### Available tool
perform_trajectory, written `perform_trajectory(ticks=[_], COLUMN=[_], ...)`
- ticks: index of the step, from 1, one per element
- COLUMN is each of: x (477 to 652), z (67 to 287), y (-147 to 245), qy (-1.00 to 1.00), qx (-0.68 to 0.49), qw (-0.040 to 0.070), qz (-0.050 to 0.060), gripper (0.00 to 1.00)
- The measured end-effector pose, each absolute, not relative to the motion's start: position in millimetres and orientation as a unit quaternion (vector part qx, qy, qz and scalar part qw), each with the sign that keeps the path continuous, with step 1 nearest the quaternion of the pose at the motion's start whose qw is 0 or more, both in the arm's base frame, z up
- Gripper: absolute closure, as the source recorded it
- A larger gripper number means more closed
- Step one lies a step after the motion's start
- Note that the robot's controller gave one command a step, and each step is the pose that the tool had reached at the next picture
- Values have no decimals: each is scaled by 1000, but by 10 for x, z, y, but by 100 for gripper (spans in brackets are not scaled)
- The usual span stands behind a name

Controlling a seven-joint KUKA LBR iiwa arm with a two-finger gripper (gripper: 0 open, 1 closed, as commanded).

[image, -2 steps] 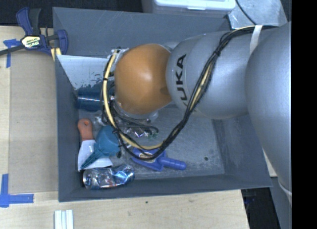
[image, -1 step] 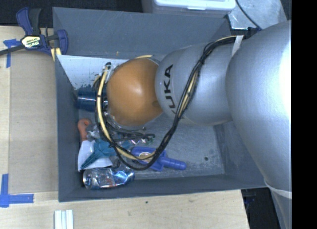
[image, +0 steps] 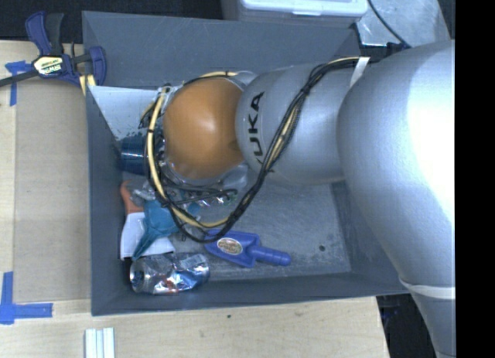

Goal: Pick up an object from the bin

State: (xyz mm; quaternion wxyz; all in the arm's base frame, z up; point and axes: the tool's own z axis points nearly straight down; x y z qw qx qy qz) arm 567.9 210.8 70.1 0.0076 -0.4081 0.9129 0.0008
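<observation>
Camera view: we saw arm [image: 325, 128] reaching from right into grey bin [image: 309, 221], orange wrist cover [image: 199, 128] over bin's left half. Gripper [image: 193, 190] sat beneath cover, low over heap [image: 143, 229] along left wall; clenched or released, we could not tell. Nearest it: teal piece [image: 158, 221], orange scrap [image: 128, 192], dark blue cup [image: 131, 154]. Crumpled foil wrapper [image: 168, 275] lay in bin's lower left corner, blue toy tool [image: 246, 250] just beside it, both clear of gripper.
</observation>
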Motion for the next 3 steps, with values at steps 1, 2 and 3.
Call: perform_trajectory(ticks=[1, 2, 3], x=[5648, 5648, 5614], z=[737, 741, 1060], y=[2366, 2366, 2358], qy=[895, 895, 895], qx=[-447, -446, -446], qw=[11, 11, 5], qz=[1, 1, 2], gripper=[100, 100, 100])
